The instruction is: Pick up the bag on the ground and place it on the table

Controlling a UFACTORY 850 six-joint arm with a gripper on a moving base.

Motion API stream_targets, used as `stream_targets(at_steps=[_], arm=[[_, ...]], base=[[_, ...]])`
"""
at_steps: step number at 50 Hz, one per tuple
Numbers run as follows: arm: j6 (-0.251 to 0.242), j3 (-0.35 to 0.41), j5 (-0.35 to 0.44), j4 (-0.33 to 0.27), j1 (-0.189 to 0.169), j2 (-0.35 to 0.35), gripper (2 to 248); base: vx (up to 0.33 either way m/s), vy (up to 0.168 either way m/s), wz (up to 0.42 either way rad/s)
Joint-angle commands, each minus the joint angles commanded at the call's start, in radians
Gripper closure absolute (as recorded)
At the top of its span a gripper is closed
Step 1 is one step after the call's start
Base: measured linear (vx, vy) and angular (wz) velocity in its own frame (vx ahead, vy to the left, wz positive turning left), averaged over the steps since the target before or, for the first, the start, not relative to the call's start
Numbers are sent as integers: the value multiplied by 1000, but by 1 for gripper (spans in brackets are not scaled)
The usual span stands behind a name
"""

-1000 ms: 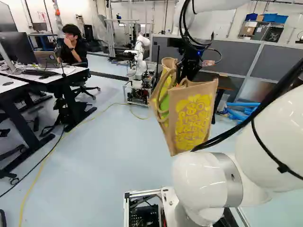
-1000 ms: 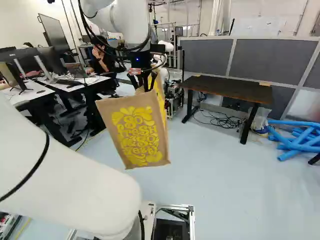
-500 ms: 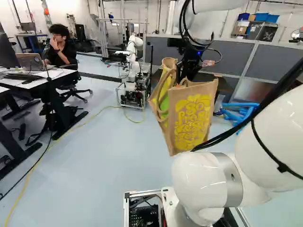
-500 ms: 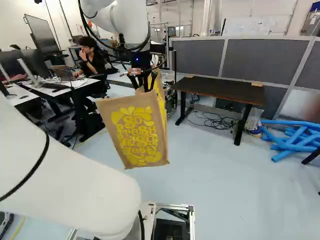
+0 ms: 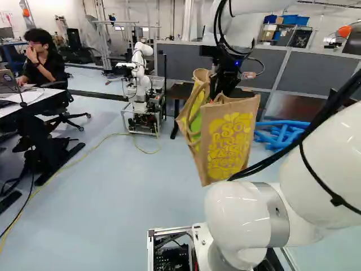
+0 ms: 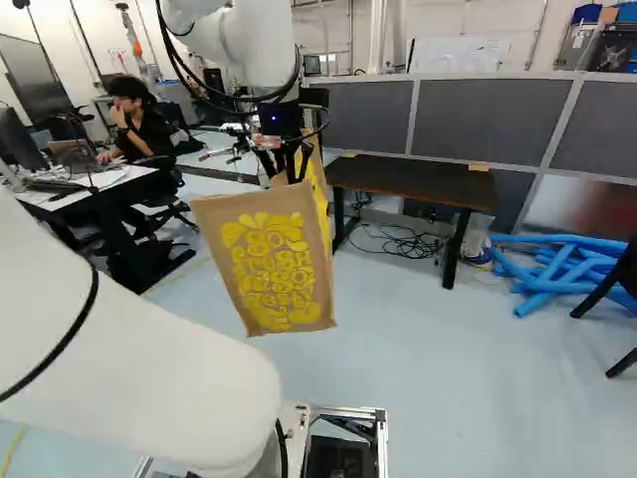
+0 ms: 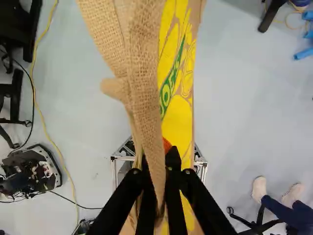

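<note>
My gripper [image 6: 283, 161] hangs over the floor at the end of the arm, shut on a handle of the tan bag [image 6: 269, 264]. Yellow lettering covers the bag's broad face, and its body hangs tilted in the air below the fingers. In the wrist view the gripper [image 7: 158, 170] pinches the coarse strap, and the bag's yellow side [image 7: 177, 115] runs along it. The dark-topped table [image 6: 408, 181] stands beyond the bag, to its right in the right base view; in the left base view the bag largely hides it.
Cables lie under the table. Blue tubes [image 6: 562, 269] are heaped on the floor right of it, near a black chair [image 6: 609, 289]. Grey partitions [image 6: 498, 124] stand behind. Another robot [image 5: 141, 84] is left of the bag, and a desk [image 5: 34, 104] stands farther left.
The base has turned to the right, so the room slides left in both base views. The arm holds its pose, with the bag still hanging from the gripper.
</note>
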Motion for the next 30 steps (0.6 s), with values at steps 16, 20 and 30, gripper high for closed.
stream_targets(at_steps=[16, 20, 30], arm=[[0, 0, 0, 0, 0, 0, 227], [0, 0, 0, 0, 0, 0, 227], [0, 0, 0, 0, 0, 0, 227]], base=[[179, -109, -201], [181, -114, -206], [182, -107, -200]])
